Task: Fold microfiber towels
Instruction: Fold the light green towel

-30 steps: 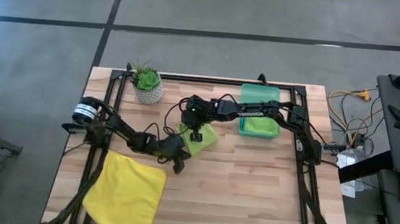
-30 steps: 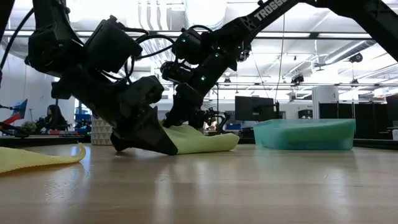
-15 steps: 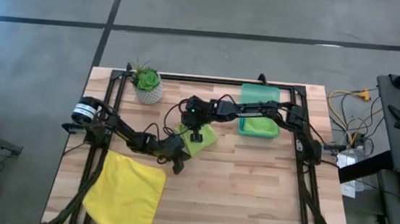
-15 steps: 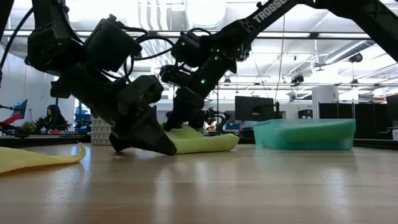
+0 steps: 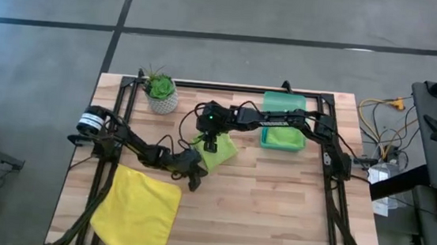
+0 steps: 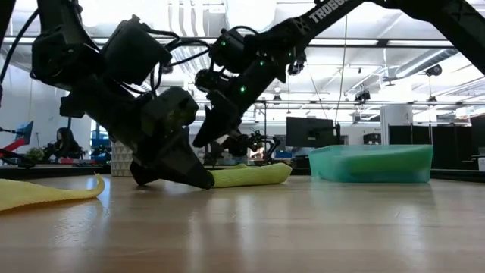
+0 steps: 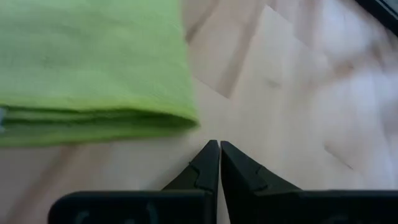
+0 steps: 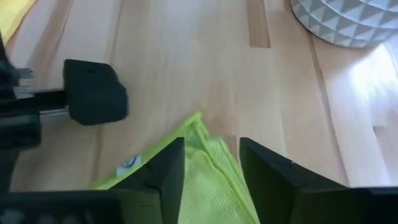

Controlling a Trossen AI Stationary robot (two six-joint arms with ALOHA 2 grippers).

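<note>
Right gripper spread, empty over lime towel; left gripper pressed together.

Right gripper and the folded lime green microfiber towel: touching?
Apart. In the low view the right gripper hangs above the folded lime green microfiber towel, background visible between; the right wrist view shows open, empty fingers.

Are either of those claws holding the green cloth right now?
No. The right gripper is open above the lime towel; the left gripper is shut on nothing.
</note>
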